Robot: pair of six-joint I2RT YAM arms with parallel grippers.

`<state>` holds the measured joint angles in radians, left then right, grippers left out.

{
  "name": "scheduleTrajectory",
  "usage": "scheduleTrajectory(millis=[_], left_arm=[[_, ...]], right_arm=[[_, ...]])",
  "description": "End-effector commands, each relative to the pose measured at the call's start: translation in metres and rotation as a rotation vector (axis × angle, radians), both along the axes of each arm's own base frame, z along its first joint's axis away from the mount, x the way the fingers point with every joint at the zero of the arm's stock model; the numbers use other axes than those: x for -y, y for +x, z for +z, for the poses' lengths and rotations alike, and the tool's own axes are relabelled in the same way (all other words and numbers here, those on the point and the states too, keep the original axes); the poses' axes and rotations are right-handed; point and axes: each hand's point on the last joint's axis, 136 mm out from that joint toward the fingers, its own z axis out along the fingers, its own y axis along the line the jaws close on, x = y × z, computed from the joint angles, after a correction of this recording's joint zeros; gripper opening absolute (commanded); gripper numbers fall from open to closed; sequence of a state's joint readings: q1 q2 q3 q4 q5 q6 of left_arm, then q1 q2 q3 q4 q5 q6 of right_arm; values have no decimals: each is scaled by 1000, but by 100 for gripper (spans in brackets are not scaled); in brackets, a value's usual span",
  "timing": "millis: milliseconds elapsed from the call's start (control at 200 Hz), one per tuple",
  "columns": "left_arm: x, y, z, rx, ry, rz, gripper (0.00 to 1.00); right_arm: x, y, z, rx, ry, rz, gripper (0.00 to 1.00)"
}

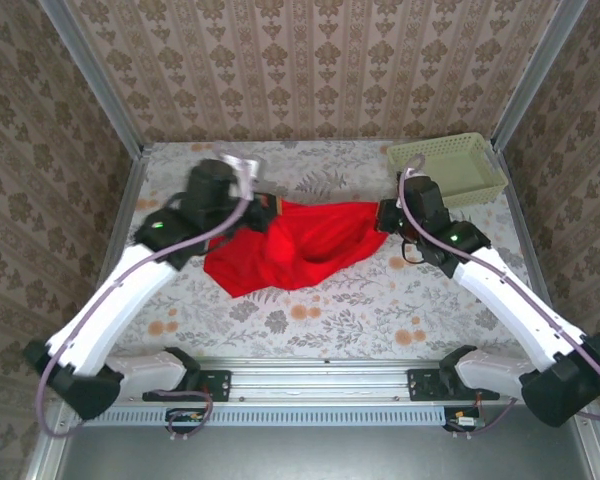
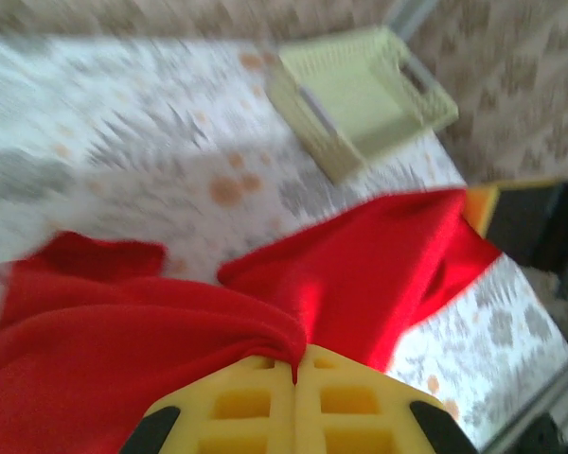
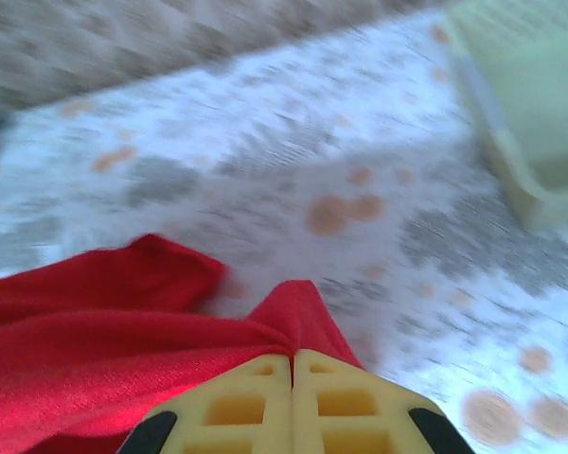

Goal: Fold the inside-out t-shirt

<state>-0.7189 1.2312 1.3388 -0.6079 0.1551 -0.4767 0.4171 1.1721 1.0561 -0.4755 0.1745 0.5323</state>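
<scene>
shirt (image 1: 295,245): we see it bunched mid-tabletop (image 1: 330,310), away from every edge.
left claw (image 2: 296,369): we see it clamped on the shirt's left end.
right claw (image 3: 292,367): clamped on its right end.
basket (image 1: 450,165): far right corner.

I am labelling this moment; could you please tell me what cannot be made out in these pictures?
Top view: the t-shirt is bunched; sleeves and collar cannot be told apart.
Left wrist view: how much cloth the left gripper pinches is hidden between its shut jaws.
Right wrist view: likewise the right gripper; the basket is blurred and cut off at the right edge.
</scene>
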Motion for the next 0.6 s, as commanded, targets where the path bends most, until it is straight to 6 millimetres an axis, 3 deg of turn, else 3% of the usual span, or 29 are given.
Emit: scheduleTrajectory(millis=[0, 55, 95, 130, 190, 280, 375, 595], left_arm=[[41, -3, -59, -138, -2, -70, 11], [47, -1, -87, -202, 28, -76, 21], [43, 2, -105, -235, 76, -51, 35], [35, 5, -118, -255, 129, -15, 45], [17, 9, -133, -265, 205, 46, 54], [1, 3, -142, -234, 252, 68, 60], [-4, -13, -150, -204, 246, 32, 61], [-8, -43, -197, -245, 285, -27, 56]], right_arm=[[42, -13, -61, -181, -19, -137, 13], [46, -15, -73, -213, -26, -140, 31], [45, -16, -77, -224, -34, -132, 45], [43, -19, -81, -236, -34, -121, 52], [37, -25, -82, -235, -37, -93, 59], [16, -41, -82, -214, -49, -25, 63], [-17, -57, -83, -182, -48, 73, 64], [-105, -87, -118, -218, 63, 292, 56]])
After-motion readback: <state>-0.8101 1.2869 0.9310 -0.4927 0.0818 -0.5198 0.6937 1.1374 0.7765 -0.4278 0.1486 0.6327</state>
